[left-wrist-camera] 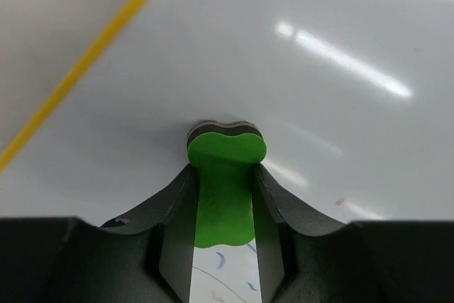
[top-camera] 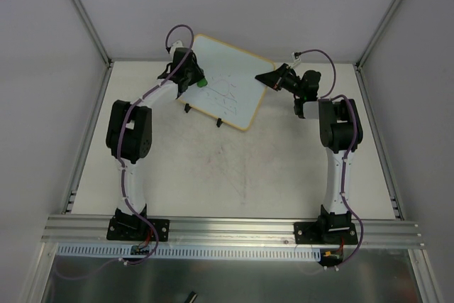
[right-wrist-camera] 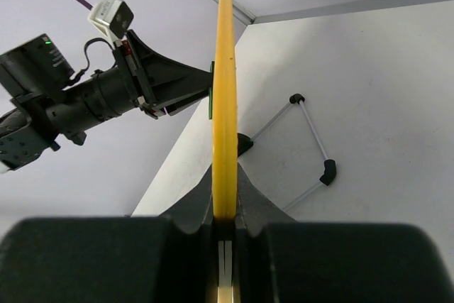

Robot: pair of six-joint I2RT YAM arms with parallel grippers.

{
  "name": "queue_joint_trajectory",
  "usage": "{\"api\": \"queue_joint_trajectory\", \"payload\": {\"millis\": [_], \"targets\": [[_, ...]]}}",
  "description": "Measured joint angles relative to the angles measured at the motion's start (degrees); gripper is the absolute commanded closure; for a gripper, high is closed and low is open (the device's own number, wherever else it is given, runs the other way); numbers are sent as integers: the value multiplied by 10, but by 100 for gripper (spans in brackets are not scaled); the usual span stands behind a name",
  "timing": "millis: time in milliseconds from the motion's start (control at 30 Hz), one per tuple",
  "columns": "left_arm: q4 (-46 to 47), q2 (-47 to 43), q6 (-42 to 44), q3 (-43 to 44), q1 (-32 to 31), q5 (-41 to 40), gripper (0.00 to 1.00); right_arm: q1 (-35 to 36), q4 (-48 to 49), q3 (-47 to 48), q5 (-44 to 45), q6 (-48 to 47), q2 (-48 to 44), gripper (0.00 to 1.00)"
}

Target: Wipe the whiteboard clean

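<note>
Small square whiteboard (top-camera: 240, 79), rounded corners, thin pale yellow wooden frame (right-wrist-camera: 224, 104): propped up at a tilt toward the far middle of the pale surface (top-camera: 234, 175), on two small black clip feet (top-camera: 186, 108) along its near edge.

Right end effector (top-camera: 273, 78): at the whiteboard's right corner, clamped tight on the frame. Right wrist view shows the yellow edge running straight out from between the fingers. Steadies the board, by the look of it.

Left end effector (top-camera: 193, 76): over the whiteboard's left part, closed on a small green eraser block (left-wrist-camera: 225, 196). Dark felt end of the block appears pressed against the white face.

Progress: thin pen lines (top-camera: 225, 94) visible across the whiteboard's middle from above. A few blue strokes (left-wrist-camera: 220, 260) show just below the eraser in the left wrist view. White face around and beyond the eraser tip reads clean, glare streaks only.

Judged early to partway: tool in hand and on the board, upper left seemingly clear, bulk of the drawing left to wipe. Likely needs sweeps toward the whiteboard's centre and right side.
</note>
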Motion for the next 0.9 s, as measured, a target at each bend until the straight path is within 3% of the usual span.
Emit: {"api": "queue_joint_trajectory", "payload": {"millis": [433, 900], "targets": [[-9, 39, 123, 98, -139, -4, 100, -1, 2, 0, -2, -1, 0, 100], [-7, 45, 166, 106, -172, -23, 100, -2, 2, 0, -3, 0, 0, 100]]}}
